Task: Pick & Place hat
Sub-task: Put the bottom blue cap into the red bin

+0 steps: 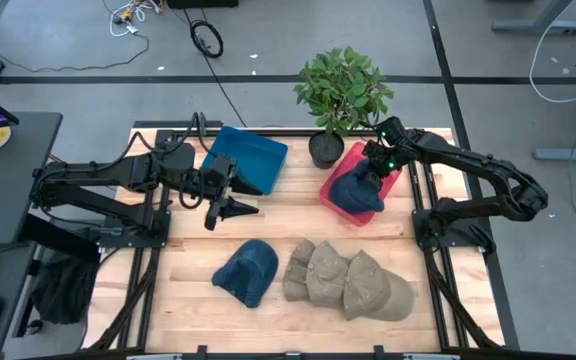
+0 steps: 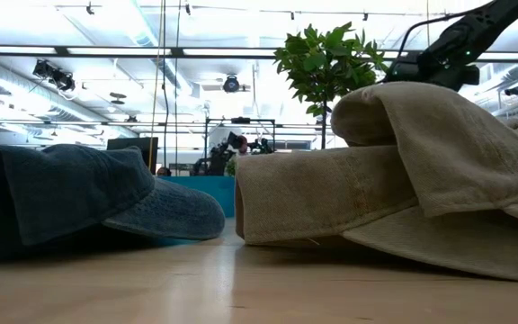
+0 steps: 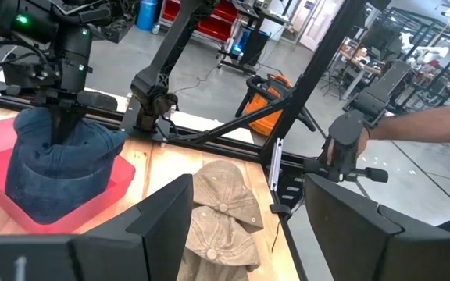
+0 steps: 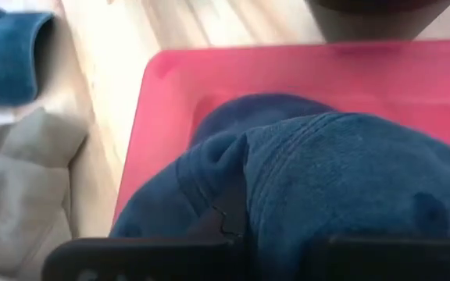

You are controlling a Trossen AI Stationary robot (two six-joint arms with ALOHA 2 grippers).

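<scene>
Over the red bin [image 1: 340, 190] at the far right of the table [image 1: 268, 240], the right gripper [image 1: 372, 172] is pinched shut on the crown of a dark blue hat [image 1: 356, 192], which hangs down into the bin with part of its cloth draped over the near rim. Releasing from here looks risky: the hat sits toward the bin's near edge, so it could slump over the rim and slide onto the wood rather than settle inside. The potted plant [image 1: 343, 95] stands just beside the bin's far corner, and its leaves reach close to the arm, so a lift or swing toward the back could brush them. Room is better toward the table's middle, where bare wood lies between the bins and the row of hats. Along the near edge wait another blue hat [image 1: 247, 270] and a heap of tan hats [image 1: 350, 282], well apart from the bin. The left gripper [image 1: 236, 209] hovers with its fingers spread and empty, just in front of the blue bin [image 1: 250, 158], clear of the right arm's path.
</scene>
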